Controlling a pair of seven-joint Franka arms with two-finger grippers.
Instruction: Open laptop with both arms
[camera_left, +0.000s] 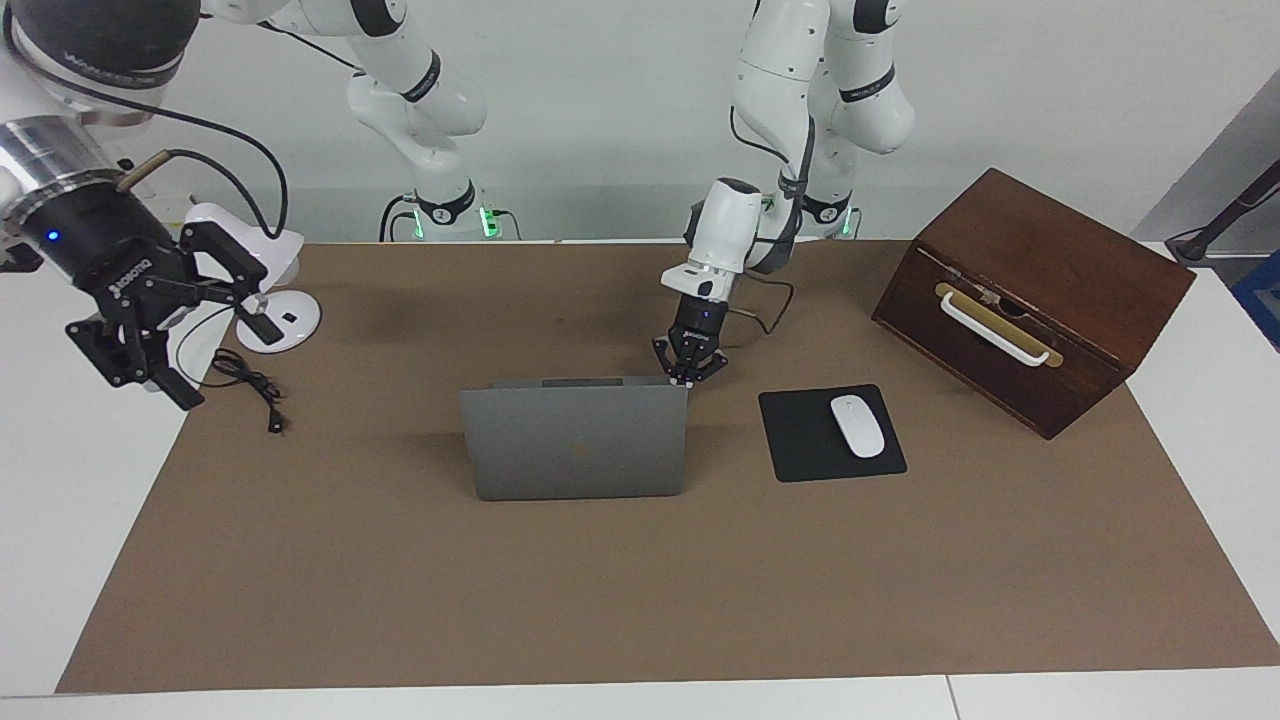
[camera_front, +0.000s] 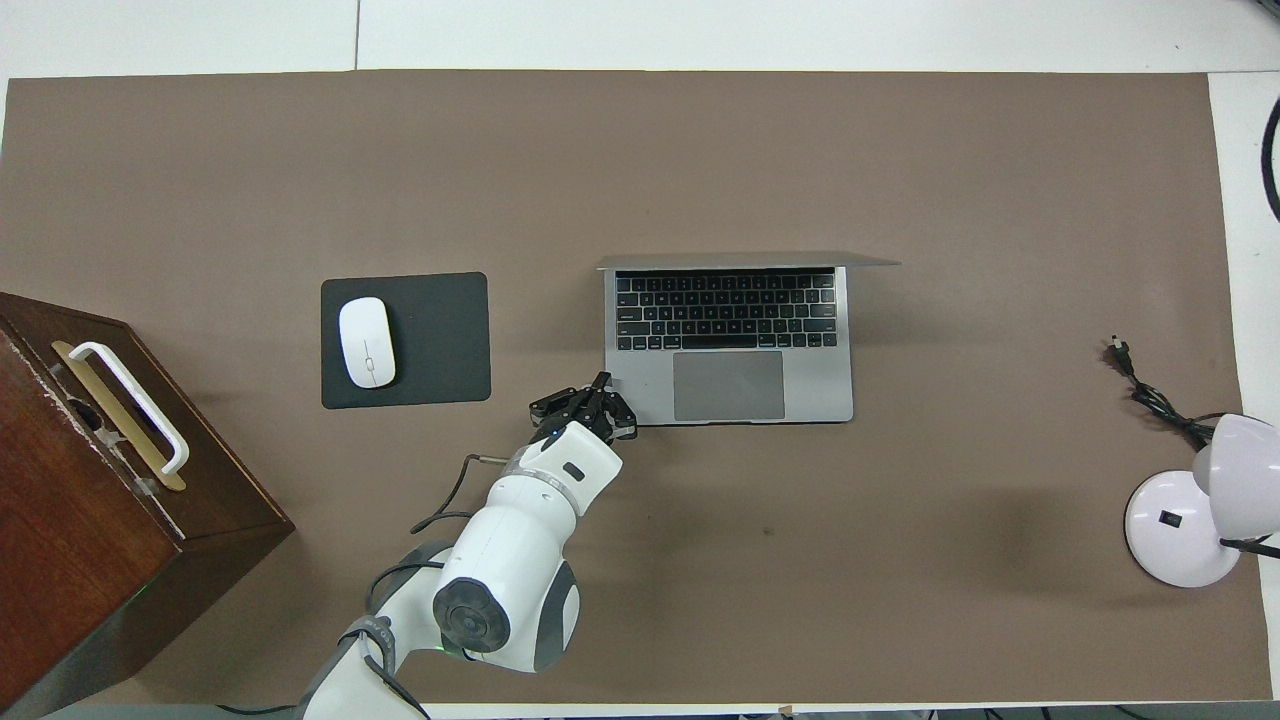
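The thin silver-grey metal laptop (camera_left: 575, 440) (camera_front: 728, 340) stood open near the middle of the brown table mat (camera_left: 640, 590) (camera_front: 640, 160), its lid upright and its keyboard facing the robots. The left gripper (camera_left: 690, 372) (camera_front: 598, 405) was down at the corner of the laptop's base nearest the robots, on the left arm's side; its fingers were closed. The right gripper (camera_left: 150, 320) hung raised over the right arm's end of the table, fingers spread apart, above a black cable (camera_left: 250, 385) (camera_front: 1150, 390) and a white desk lamp (camera_left: 270, 290) (camera_front: 1195, 505). Beside the laptop lay a black mouse pad (camera_left: 800, 440) (camera_front: 440, 340) carrying a white mouse (camera_left: 857, 426) (camera_front: 366, 342), with a dark wooden box (camera_left: 1030, 300) (camera_front: 90, 500) nearby
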